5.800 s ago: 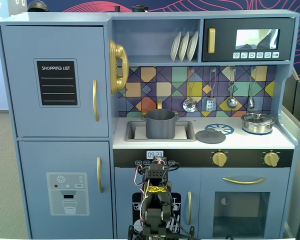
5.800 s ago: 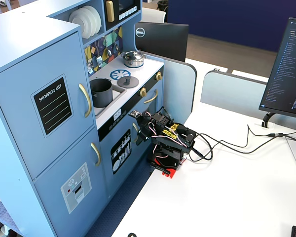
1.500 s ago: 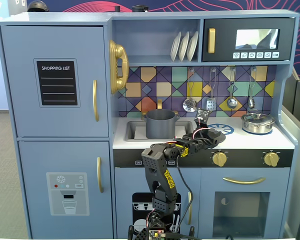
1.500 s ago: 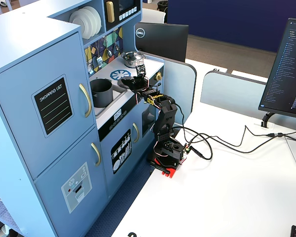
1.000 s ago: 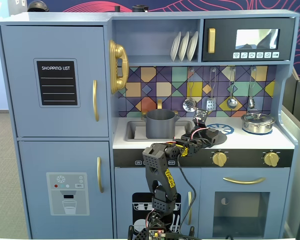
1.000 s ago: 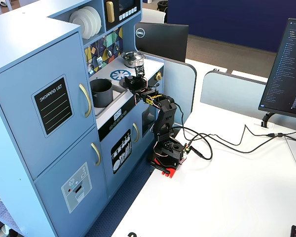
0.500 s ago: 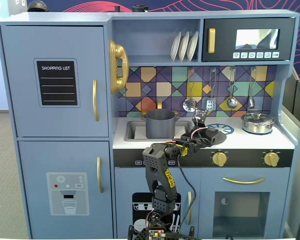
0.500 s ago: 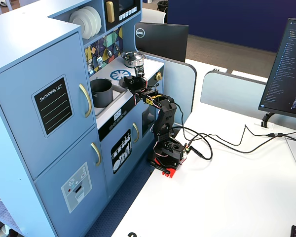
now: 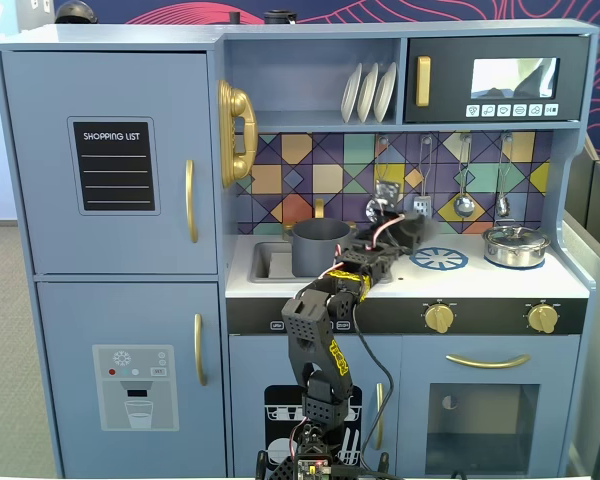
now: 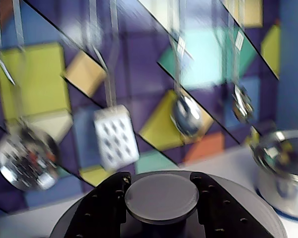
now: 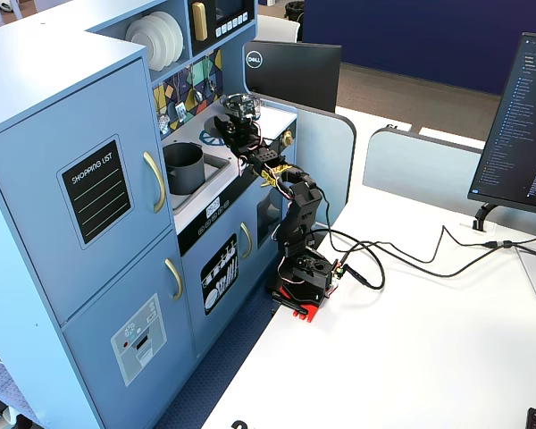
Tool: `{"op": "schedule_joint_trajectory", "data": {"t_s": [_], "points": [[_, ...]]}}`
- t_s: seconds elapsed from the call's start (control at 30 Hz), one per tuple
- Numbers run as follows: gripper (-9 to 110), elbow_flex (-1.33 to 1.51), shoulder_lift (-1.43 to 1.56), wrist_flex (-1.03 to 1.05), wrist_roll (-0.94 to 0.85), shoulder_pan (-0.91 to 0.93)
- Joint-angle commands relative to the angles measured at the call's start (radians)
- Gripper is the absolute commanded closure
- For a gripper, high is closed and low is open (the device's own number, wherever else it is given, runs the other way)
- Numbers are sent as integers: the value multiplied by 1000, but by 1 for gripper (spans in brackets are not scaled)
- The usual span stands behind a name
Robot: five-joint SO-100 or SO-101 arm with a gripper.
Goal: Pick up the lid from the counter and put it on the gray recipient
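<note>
The lid's round centre knob [image 10: 161, 197] sits between my two black fingers, and my gripper [image 10: 160, 182] is shut on it. The dark gray lid [image 10: 260, 214] spreads out below the jaws. In a fixed view the lid [image 9: 410, 232] hangs blurred above the counter, held by the gripper [image 9: 395, 233] just right of the gray recipient [image 9: 320, 248], which stands open-topped in the sink. In the side fixed view the gripper [image 11: 225, 125] is above the counter, behind and right of the gray recipient [image 11: 184, 166].
A shiny steel pot [image 9: 516, 245] with its own lid stands on the right burner. A blue-and-white burner disc [image 9: 439, 259] lies bare on the counter. Utensils [image 9: 465, 203] hang on the backsplash close behind the gripper; a white spatula [image 10: 115, 136] and a ladle [image 10: 27, 157] show near.
The gripper has risen off the counter with the lid in it and swung left toward the gray pot. The burner disc, half covered before, now shows fully.
</note>
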Motion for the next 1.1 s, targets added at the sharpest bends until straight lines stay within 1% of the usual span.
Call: {"op": "schedule_joint_trajectory", "data": {"t_s": [0.0, 0.27, 0.57, 1.07], "points": [[102, -133, 91, 41, -6, -51], [102, -192, 161, 181, -35, -193], [102, -219, 169, 284, 15, -321], [102, -218, 140, 293, 34, -436]]}}
